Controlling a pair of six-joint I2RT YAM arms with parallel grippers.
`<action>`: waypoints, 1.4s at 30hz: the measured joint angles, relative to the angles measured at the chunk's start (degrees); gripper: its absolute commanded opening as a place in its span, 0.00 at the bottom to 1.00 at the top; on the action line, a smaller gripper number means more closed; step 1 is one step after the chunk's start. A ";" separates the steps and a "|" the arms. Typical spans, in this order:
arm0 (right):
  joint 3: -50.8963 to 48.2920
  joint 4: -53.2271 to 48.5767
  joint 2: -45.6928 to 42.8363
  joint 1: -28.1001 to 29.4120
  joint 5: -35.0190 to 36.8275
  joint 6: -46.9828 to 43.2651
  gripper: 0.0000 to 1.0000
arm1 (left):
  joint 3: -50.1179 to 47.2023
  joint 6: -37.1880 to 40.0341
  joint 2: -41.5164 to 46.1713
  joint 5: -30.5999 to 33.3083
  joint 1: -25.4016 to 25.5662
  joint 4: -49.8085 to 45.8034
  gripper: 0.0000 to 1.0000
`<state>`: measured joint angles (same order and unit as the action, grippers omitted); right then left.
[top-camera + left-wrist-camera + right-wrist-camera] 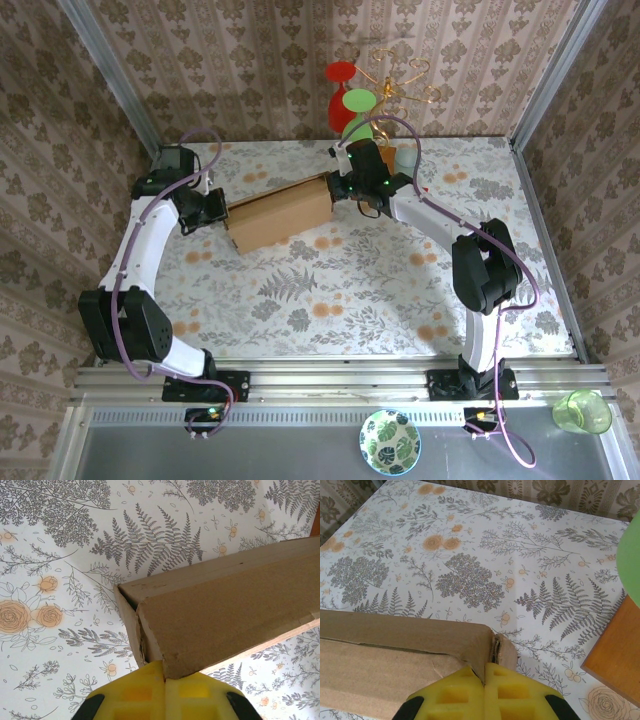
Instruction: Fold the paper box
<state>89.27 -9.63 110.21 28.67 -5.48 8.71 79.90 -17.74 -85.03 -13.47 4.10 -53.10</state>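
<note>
**Desk:** What's on your feed?

**Me:** Damask wallpaper (250,60) on three sides, and a table (330,300) under a fern-and-rose cloth. The paper box (280,213) sits toward the far middle of the table. Its long side runs left to right, spanning between my two arms.

**Desk:** And the jaws?

**Me:** The left jaws are pressed almost together. Their yellow pads (135,697) pinch the corner at the box's left end, where a flap edge meets the wall. The right jaws are the same at the other end, with their pads (520,690) closed on a thin cardboard edge at that corner.

**Desk:** Is the box lifted or resting?

**Me:** I cannot tell from above.

**Desk:** Anything close by?

**Me:** A wooden base (620,650) sits near the right end, not touching the box. A gold wire rack (405,80) rises behind my right wrist, with a red disc (341,72) and a green disc (358,99). A patterned bowl (390,441) and a green cup (583,411) sit on the near ledge.
</note>
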 measured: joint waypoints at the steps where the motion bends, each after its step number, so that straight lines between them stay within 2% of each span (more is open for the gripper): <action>1: 0.04 -0.04 0.00 0.04 0.04 0.00 0.00 | -0.02 0.02 0.02 0.02 0.00 0.00 0.00; 16: 0.96 -1.77 0.00 0.26 0.63 0.00 0.02 | -4.55 0.68 1.53 1.77 0.87 3.67 0.00; 23: 1.68 -4.87 0.00 0.24 0.87 0.92 0.21 | -5.18 0.66 1.53 2.12 1.14 3.58 0.00; 31: 3.02 -9.81 -0.39 0.07 1.90 6.08 0.41 | -5.27 0.63 1.51 2.60 1.14 3.65 0.00; 38: 3.04 -13.09 -1.90 -0.46 0.74 11.47 0.52 | -5.27 0.63 1.18 2.62 1.14 3.65 0.00; 42: 3.08 -13.35 -3.45 -0.79 -0.57 15.37 0.53 | -5.27 0.63 1.07 2.62 1.14 3.65 0.00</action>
<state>92.36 -22.98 106.76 27.88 -6.04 24.08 74.63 -17.10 -83.96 -10.85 5.23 -49.45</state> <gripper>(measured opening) 0.522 0.049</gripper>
